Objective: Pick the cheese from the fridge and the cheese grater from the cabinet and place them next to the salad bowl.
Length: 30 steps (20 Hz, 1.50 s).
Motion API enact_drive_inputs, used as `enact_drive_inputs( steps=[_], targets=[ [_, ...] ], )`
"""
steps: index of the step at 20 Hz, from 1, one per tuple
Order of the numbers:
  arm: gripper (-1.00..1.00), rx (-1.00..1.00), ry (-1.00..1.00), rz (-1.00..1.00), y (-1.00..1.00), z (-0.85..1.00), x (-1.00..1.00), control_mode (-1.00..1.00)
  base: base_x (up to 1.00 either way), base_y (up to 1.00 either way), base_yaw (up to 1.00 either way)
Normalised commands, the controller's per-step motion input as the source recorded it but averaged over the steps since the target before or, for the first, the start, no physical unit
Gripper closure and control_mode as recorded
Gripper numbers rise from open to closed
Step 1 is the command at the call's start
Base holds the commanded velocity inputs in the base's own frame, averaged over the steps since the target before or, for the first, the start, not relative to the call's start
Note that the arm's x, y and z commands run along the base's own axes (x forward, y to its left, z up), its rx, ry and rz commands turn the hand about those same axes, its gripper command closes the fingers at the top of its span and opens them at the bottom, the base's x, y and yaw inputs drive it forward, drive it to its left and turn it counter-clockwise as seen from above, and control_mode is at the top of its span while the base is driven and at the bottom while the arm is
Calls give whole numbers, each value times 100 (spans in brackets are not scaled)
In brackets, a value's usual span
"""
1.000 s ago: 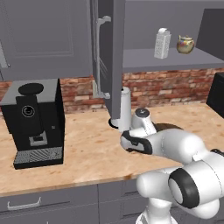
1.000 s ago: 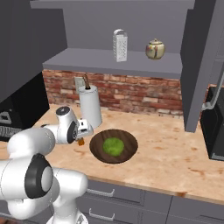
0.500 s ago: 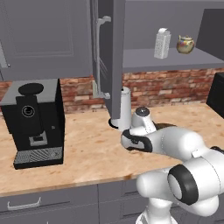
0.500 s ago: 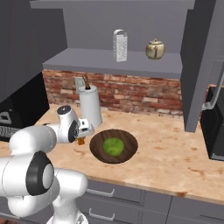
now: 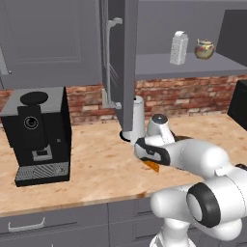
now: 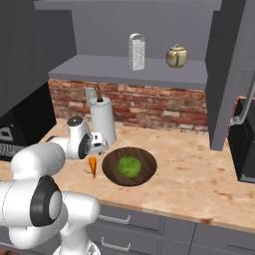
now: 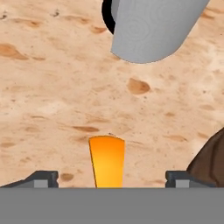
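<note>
Your gripper (image 7: 107, 177) stands with jaws spread wide around the cheese (image 7: 107, 161), just beside the salad bowl (image 6: 145, 174).

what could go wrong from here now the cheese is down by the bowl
1. The gripper is open but its fingertips flank the cheese; a sideways retreat might knock it away from the salad bowl.
2. The white cylinder stands close behind the hand; lifting carelessly may bump it.
3. The cheese grater sits near the teapot on the cabinet shelf; reaching in could nudge the teapot.
</note>
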Motion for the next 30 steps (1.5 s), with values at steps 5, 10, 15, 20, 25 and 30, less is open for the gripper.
enact_drive_inputs(
  steps=[5, 10, 15, 20, 25, 30],
  targets=[
    [-100, 7, 0, -4, -10, 32, -2, -100, 0, 0, 0],
    [-100, 6, 0, -12, -22, 32, -6, -100, 0, 0, 0],
    [-100, 6, -12, -18, -10, 46, -3, -100, 0, 0, 0],
    [-100, 10, -16, -15, -17, 49, -6, -100, 0, 0, 0],
    [-100, 10, -16, -13, -14, 53, -1, -100, 0, 0, 0],
    [-100, 10, -9, -7, -18, 57, -4, -100, 0, 0, 0]
  ],
)
